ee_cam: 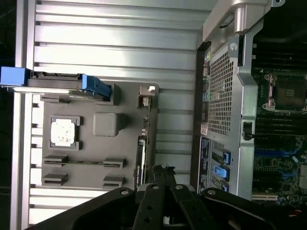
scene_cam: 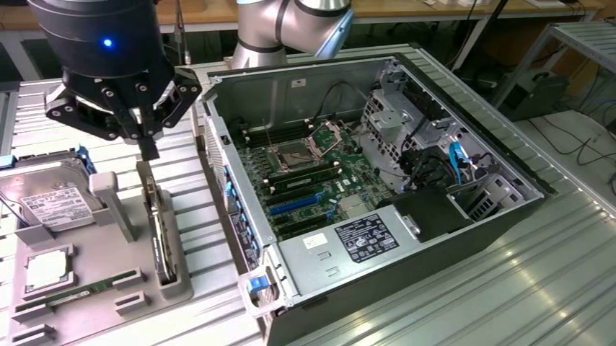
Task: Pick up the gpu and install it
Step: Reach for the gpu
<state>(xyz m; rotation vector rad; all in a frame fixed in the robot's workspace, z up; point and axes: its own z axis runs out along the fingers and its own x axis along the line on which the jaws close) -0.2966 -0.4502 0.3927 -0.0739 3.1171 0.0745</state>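
Exterior view: your hand (scene_cam: 147,150), fingers pinched narrow, hangs just above the gpu (scene_cam: 160,238), which stands on edge in a holder (scene_cam: 179,285) beside the computer case (scene_cam: 405,267). Wrist view: the hand is closed, and I cannot confirm a grip. I judge this the pick-up step; grasping calls for fingers straddling the card's edge.

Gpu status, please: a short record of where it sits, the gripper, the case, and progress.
gpu: on edge in the gray holder, outside the case
gripper: shut, just above the gpu's far end; contact unclear
case: open, motherboard exposed, on the exterior view's right of the holder
hard drive: on the exterior view's left of the gpu
installed: not yet
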